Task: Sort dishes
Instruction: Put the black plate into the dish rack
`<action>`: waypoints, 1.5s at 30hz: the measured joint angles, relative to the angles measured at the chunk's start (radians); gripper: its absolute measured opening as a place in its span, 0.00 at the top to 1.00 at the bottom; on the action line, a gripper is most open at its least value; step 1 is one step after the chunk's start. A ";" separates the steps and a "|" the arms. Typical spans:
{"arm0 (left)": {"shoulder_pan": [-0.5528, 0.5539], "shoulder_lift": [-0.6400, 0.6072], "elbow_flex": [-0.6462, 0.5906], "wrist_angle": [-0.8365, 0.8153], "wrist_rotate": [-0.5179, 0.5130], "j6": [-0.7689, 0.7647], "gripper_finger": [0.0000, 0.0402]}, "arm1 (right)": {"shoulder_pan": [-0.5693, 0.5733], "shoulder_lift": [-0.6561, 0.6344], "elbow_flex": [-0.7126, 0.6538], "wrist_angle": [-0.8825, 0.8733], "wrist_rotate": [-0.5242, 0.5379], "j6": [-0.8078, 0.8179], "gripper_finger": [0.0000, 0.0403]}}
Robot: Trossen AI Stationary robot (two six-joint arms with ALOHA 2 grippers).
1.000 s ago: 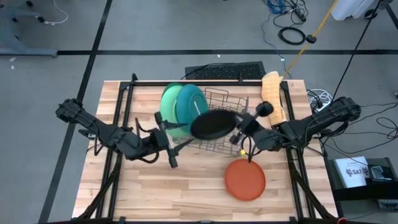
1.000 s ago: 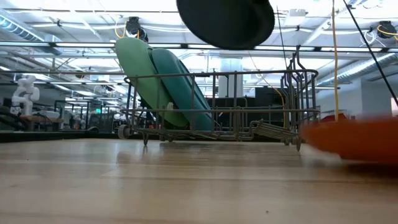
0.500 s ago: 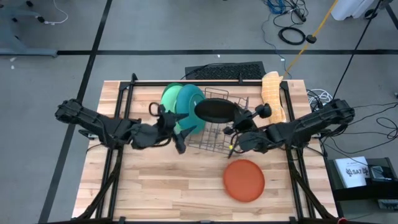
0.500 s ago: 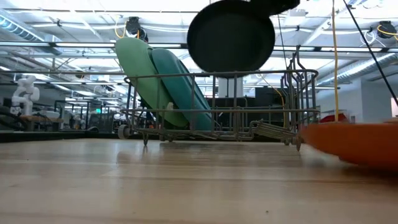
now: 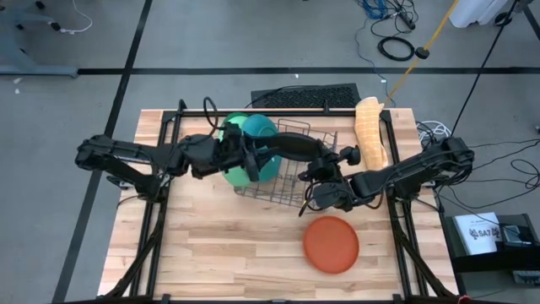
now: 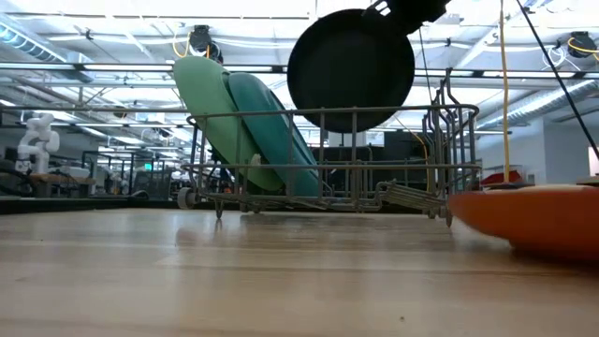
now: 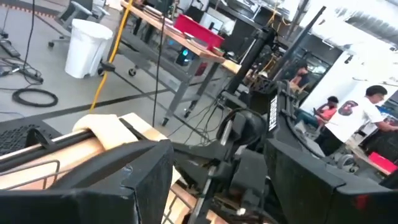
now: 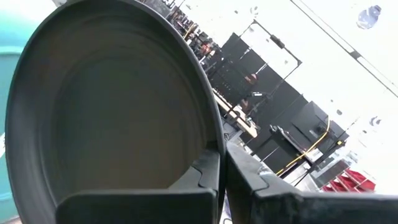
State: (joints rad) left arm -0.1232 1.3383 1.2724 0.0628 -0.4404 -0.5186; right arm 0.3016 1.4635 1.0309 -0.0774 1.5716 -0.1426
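A black plate stands on edge above the grey wire rack, with my right gripper shut on it. A light-green plate and a teal plate lean side by side in the rack's left end, lower edges among the wires. An orange plate lies flat on the table, near and right of the rack. My left gripper hovers open over the two green plates, level, with nothing between its fingers. My right gripper pinches the black plate's rim between its two fingers, reaching in level from the table's right. The plate stands upright, its lower edge below the rack's top rail. Whether it touches the wires I cannot tell.
A beige ribbed roll lies at the rack's far right. A black mat lies at the table's far edge. Dark frame rails run along both table sides. Bare wood lies near and left of the orange plate.
My right gripper has sunk and turned, tipping the black plate from a slant to upright and bringing it down over the rack. My left gripper has swung from the rack's near left corner toward the far edge, over the green plates, rolling as it went.
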 joint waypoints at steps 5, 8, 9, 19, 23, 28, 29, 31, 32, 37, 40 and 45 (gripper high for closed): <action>0.017 0.038 0.000 -0.001 0.001 0.000 0.38 | 0.000 -0.019 0.000 0.000 0.000 -0.004 1.00; 0.030 0.064 0.000 -0.003 0.003 -0.005 0.38 | 0.001 -0.027 0.000 0.000 -0.001 0.000 1.00; 0.033 0.072 0.000 -0.007 0.005 -0.021 0.38 | 0.001 -0.030 0.000 0.000 0.000 0.000 1.00; -0.003 0.090 -0.001 -0.101 -0.027 0.533 0.38 | 0.011 -0.095 0.000 -0.008 0.000 -0.027 1.00; -0.033 0.088 -0.001 -0.061 -0.181 0.791 0.38 | 0.022 -0.116 0.000 -0.010 0.000 -0.047 1.00; -0.021 0.097 -0.001 -0.088 -0.332 0.899 0.38 | 0.021 -0.118 0.000 -0.010 -0.004 -0.053 1.00; -0.012 0.100 -0.001 -0.090 -0.332 0.884 0.38 | 0.021 -0.118 0.000 -0.009 -0.005 -0.053 1.00; 0.007 0.108 0.000 -0.104 -0.330 0.839 0.38 | 0.021 -0.118 0.000 -0.010 -0.006 -0.053 1.00; 0.016 0.114 0.000 -0.121 -0.328 0.821 0.38 | 0.021 -0.118 0.000 -0.010 -0.007 -0.053 0.99; 0.055 0.144 0.000 -0.159 -0.260 0.814 0.38 | 0.021 -0.117 0.000 -0.009 -0.007 -0.061 0.99; 0.066 0.147 0.000 -0.152 -0.211 0.814 0.38 | 0.021 -0.117 0.000 -0.009 -0.007 -0.064 0.99; 0.098 0.153 0.000 -0.151 -0.206 0.815 0.42 | 0.021 -0.117 0.000 -0.008 -0.054 -0.085 0.99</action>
State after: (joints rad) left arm -0.0248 1.4910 1.2720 -0.0879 -0.6467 0.2965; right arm 0.3229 1.3460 1.0309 -0.0854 1.5175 -0.2279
